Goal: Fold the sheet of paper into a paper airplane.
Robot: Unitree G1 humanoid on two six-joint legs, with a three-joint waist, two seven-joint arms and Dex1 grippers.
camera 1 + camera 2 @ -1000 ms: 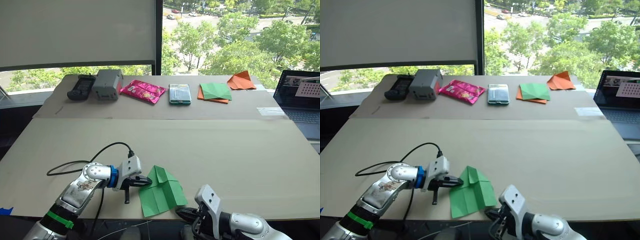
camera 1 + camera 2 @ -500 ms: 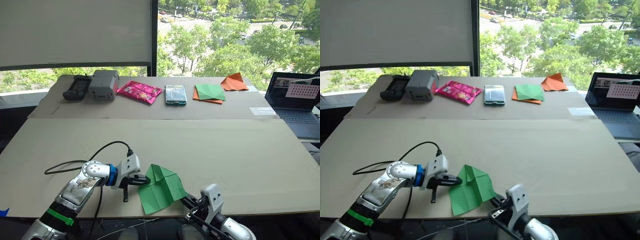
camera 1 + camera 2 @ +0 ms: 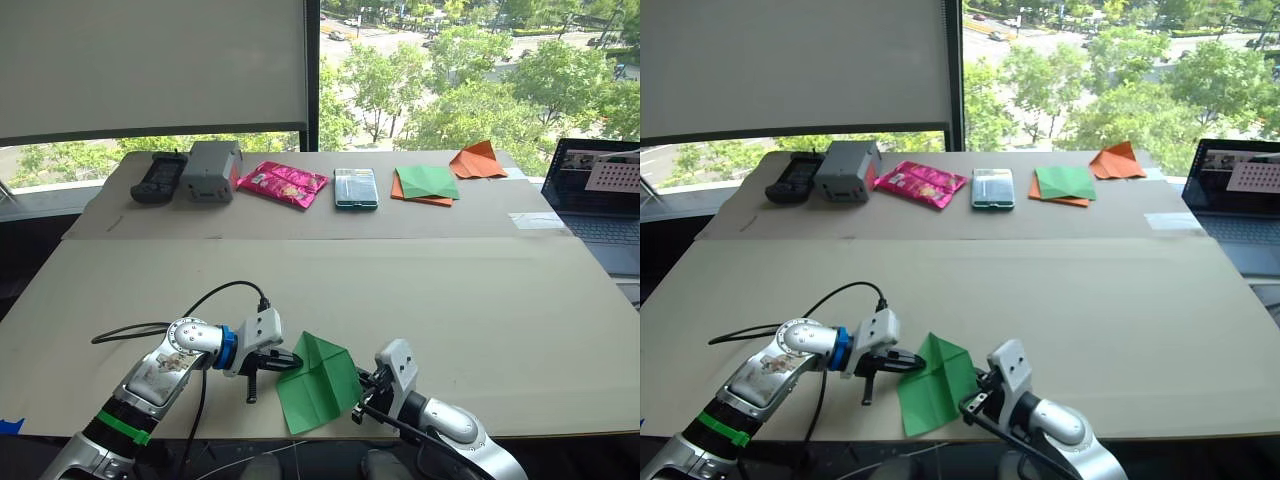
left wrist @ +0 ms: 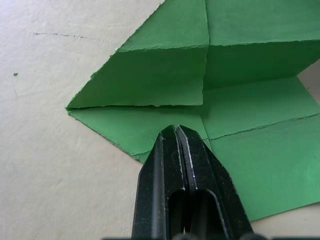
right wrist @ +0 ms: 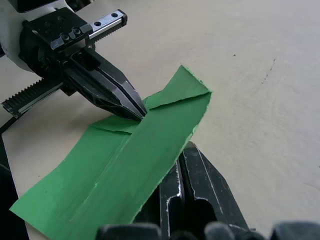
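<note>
The sheet of paper (image 3: 318,385), bright green and creased, lies near the table's front edge with its folded point facing away from me. My left gripper (image 3: 292,363) is shut, and its tip presses down on the sheet's left edge (image 4: 175,132). My right gripper (image 3: 362,398) sits at the sheet's right edge, shut. The sheet's right flap (image 5: 150,145) is raised off the table and leans against the right fingers (image 5: 200,185), hiding their tips. The left gripper (image 5: 141,112) meets the sheet just beyond that flap.
Along the far side stand a black controller (image 3: 160,176), a grey box (image 3: 213,170), a pink packet (image 3: 284,183), a clear case (image 3: 357,188), a lighter green sheet on orange paper (image 3: 428,183) and an orange triangle (image 3: 479,160). A laptop (image 3: 600,200) sits at right. A black cable (image 3: 190,310) loops by my left arm.
My right gripper has come from the sheet's front right corner to the sheet's right side and lifted that flap toward the left. The left gripper has stayed put. The camera shifted slightly.
</note>
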